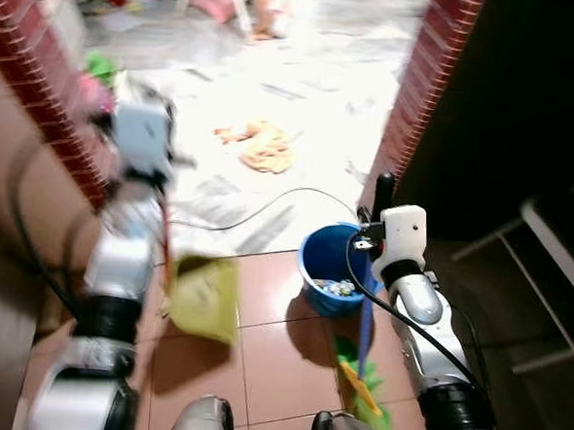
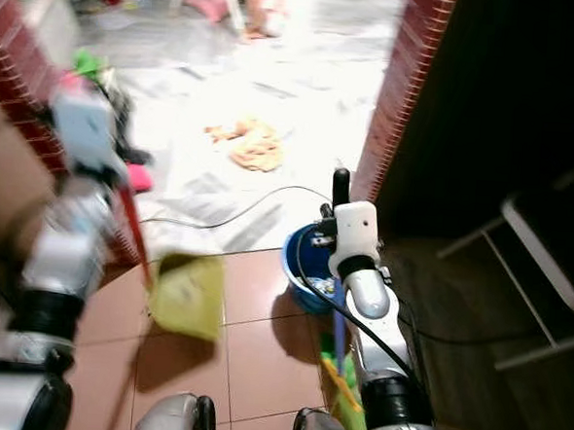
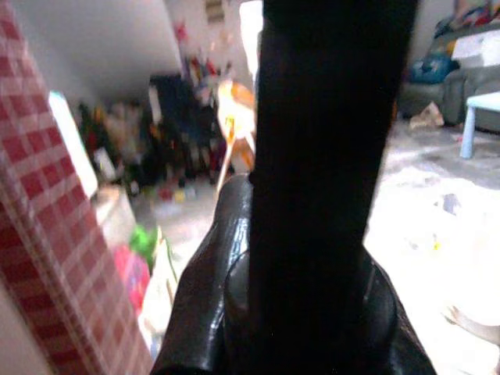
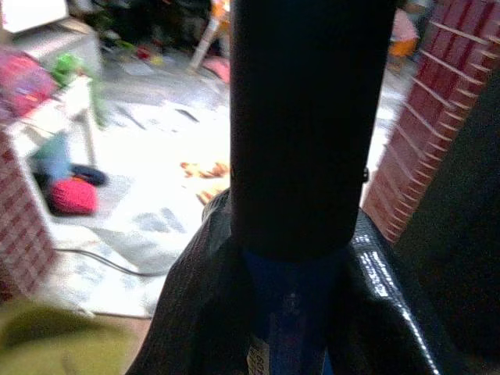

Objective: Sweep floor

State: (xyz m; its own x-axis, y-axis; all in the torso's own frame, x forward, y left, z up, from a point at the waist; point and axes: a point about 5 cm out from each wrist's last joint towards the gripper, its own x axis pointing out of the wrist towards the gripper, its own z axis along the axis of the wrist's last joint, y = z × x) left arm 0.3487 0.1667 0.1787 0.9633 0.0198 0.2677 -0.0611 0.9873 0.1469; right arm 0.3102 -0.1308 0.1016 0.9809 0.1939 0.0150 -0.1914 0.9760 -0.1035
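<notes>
The broom (image 1: pixel 362 371) stands upright beside the blue bucket (image 1: pixel 329 268) on the tiled floor (image 1: pixel 268 360), its handle gripped by the right end effector (image 1: pixel 384 197). The left end effector (image 1: pixel 141 133) grips the red handle of the yellow dustpan (image 1: pixel 204 296), which hangs above the tiles.

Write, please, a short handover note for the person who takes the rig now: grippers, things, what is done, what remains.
Left gripper: shut on the red handle of the yellow-green dustpan, which hangs over the brown tiles.
Right gripper: shut on the blue broom handle; its green bristles are low by the robot's feet.
Blue bucket stands ahead, some bits inside.
Done: both tools in hand.
Left: sweeping; orange cloth and black cable lie on the pale floor.
</notes>
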